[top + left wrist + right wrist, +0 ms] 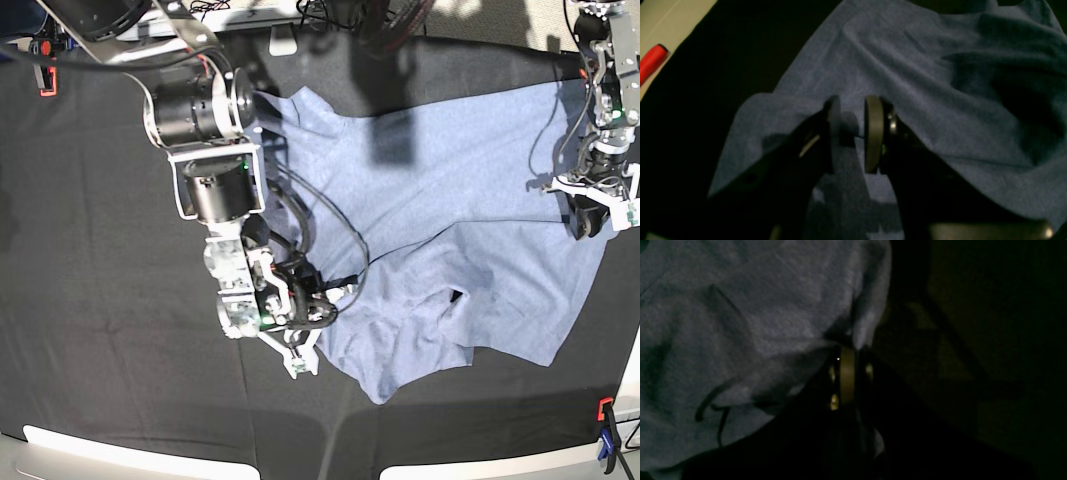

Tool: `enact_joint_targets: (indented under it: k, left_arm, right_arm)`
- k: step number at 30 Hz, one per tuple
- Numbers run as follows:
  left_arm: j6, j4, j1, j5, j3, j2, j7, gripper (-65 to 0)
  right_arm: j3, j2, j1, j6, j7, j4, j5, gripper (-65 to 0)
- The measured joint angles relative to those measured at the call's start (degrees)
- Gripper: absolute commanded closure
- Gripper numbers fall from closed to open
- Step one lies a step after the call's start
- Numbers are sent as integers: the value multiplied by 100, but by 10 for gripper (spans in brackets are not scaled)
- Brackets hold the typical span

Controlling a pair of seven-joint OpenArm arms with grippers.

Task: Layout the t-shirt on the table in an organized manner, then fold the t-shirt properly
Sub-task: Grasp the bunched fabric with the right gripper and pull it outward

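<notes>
cloth fills most of the left wrist view: the t-shirt (907,66) lies rumpled on the black table (723,66), a sleeve-like flap spread toward the table's edge, where a red clamp handle (651,61) shows at the corner. the left gripper (853,133) stands partly open right over the shirt, a gap between its pads; whether any fabric is caught between them i cannot tell.

right wrist view, very dim: the right gripper (847,373) has its jaws pressed together on the edge of the t-shirt (740,323), a fold of fabric rising from between the pads; dark table (973,356) beside it.

base view: the t-shirt (450,230) sprawls creased over the table (100,300), reaching its right edge. the right gripper (335,295) pinches the shirt's left border near the middle of the table; the left gripper (590,215) hovers above the shirt by the right edge. an orange and blue clamp (605,445) grips the near right corner.
</notes>
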Motion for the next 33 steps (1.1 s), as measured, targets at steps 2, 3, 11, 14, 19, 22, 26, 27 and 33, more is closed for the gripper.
enact_joint_targets:
  k: [2, 3, 11, 14, 19, 22, 26, 27, 33]
  left_arm:
    - [0, 0, -2, 0, 0, 0, -2, -110]
    - [-2, 0, 0, 0, 0, 0, -2, -110]
    - [0, 0, 0, 2, 0, -2, -2, -110]
    - [-2, 0, 0, 0, 0, 0, -7, -110]
    - [0, 0, -2, -2, 0, -2, -136, -110]
    - [-2, 0, 0, 0, 0, -2, -133, -110]
    - [0, 0, 0, 0, 0, 0, -138, -110]
    - [-2, 0, 0, 0, 0, 0, -136, -110]
    - [-2, 0, 0, 2, 0, 0, -133, -110]
  right_arm:
    - [-2, -48, -39, 11, -31, 170, -341, 0]
    - [-42, -83, -66, -13, -111, 317, -479, 0]
    - [-1816, -278, -83, -57, -664, 1749, -494, 0]
    - [-2824, -275, -284, -219, -861, 1897, -439, 0]
    - [-4221, -262, -702, -890, -704, 1912, -415, 0]
    - [-4750, -262, -828, -1141, -490, 1917, -450, 0]
    - [-5016, -245, -1047, -1143, -219, 2096, -442, 0]
    - [-5021, -243, -1095, -1139, -151, 2177, -446, 0]
    - [-5014, -232, -1189, -1139, -116, 2682, -439, -15]
